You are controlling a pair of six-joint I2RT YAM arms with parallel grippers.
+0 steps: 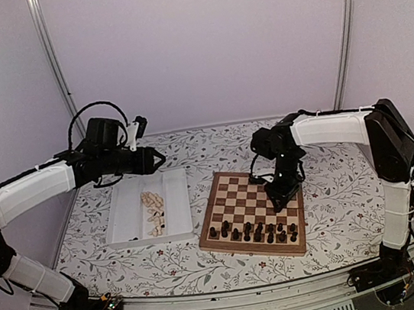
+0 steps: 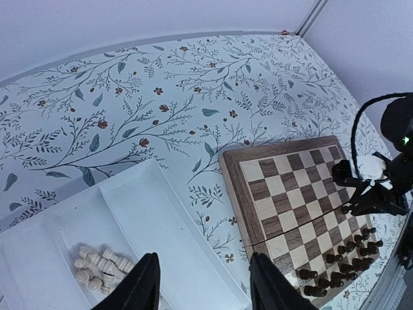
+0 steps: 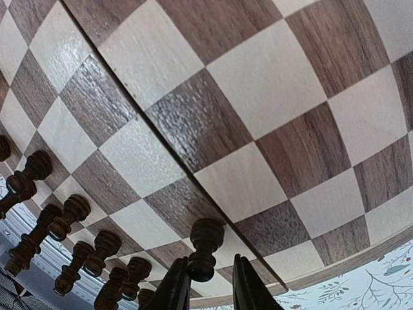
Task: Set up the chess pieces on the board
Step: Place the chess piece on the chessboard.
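The board (image 1: 238, 197) lies right of centre, with several dark chess pieces (image 1: 252, 232) in two rows along its near edge. My right gripper (image 1: 279, 202) hangs low over the board's right side. In the right wrist view it (image 3: 206, 274) is partly open around a dark pawn (image 3: 206, 236). The pawn's collar rests against the left finger and its base is in view. My left gripper (image 2: 206, 287) is open and empty above the white tray (image 2: 161, 219). Pale pieces (image 2: 97, 265) lie heaped in the tray's middle compartment.
The tray (image 1: 175, 206) stands just left of the board on the floral tablecloth. A small dark bit (image 1: 134, 238) lies at the tray's near left corner. The board (image 2: 290, 194) and the right arm (image 2: 371, 187) show in the left wrist view. Walls close off the back.
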